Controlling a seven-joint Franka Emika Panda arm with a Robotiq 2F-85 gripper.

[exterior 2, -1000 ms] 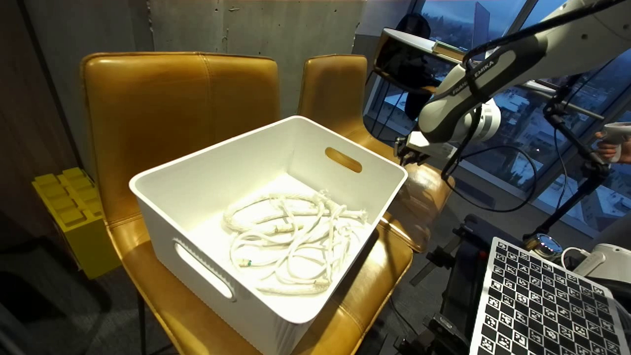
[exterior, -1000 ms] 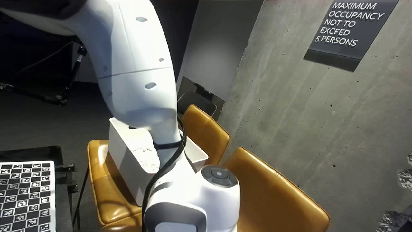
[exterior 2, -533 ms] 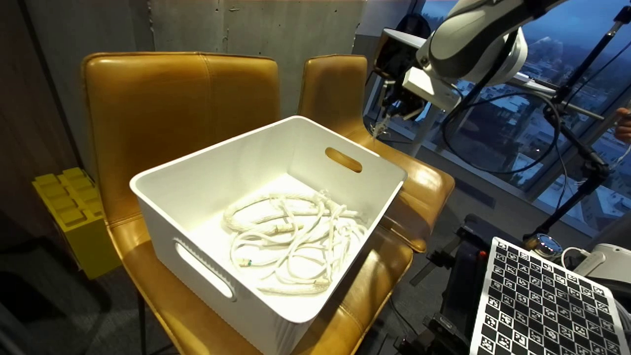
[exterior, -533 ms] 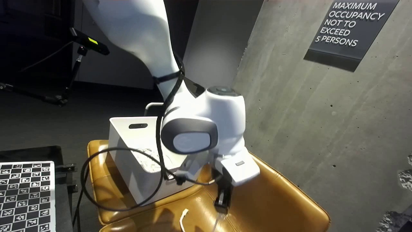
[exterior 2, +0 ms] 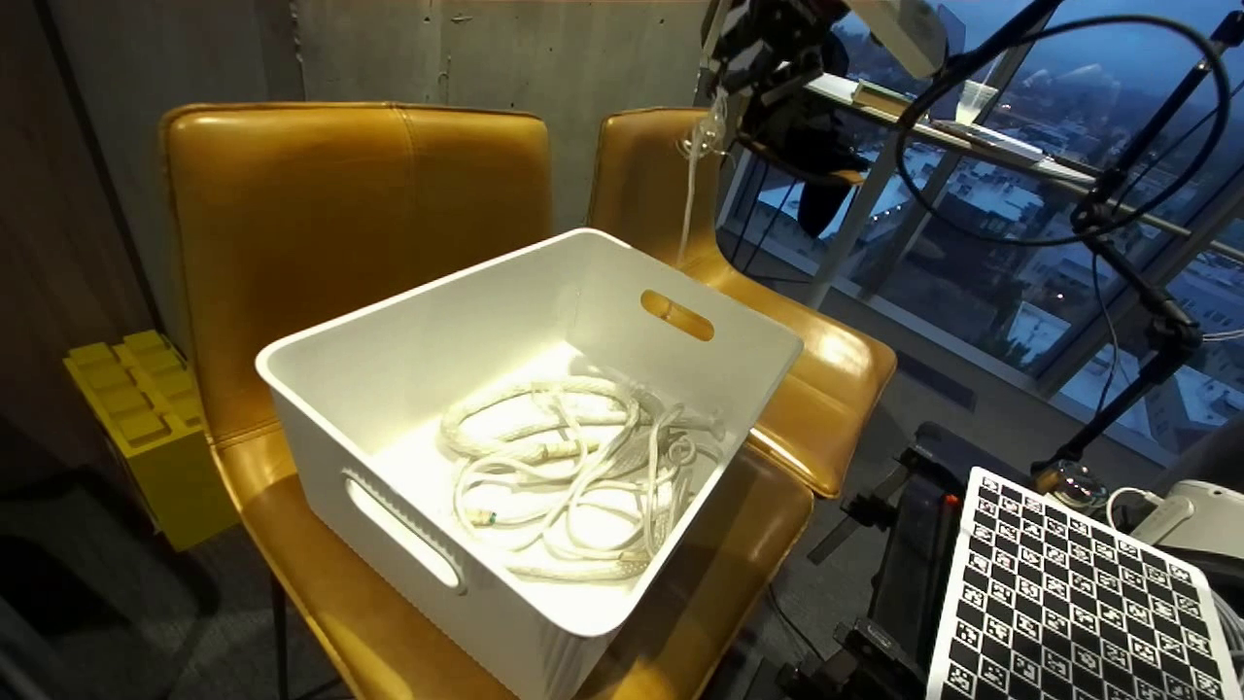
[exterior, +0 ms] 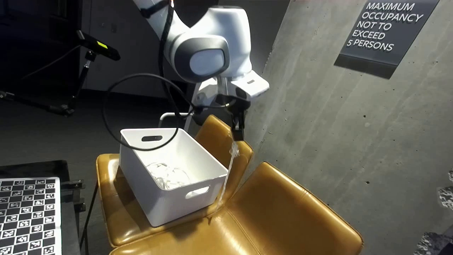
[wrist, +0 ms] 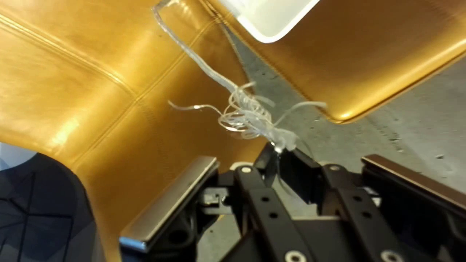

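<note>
Hanging beside the bin [exterior: 173, 206], the cord [wrist: 214, 74] seems light, limp; the gripper [wrist: 281, 151] clamps its tangled end [wrist: 251, 116], probably the surest hold.

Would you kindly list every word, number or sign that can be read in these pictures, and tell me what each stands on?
"MAXIMUM OCCUPANCY NOT TO EXCEED 5 PERSONS": dark sign on the concrete wall.
Board: black-and-white pattern, no readable words.
Black device: yellow-green stripe, any lettering too small to read.
No other text is readable.
</note>
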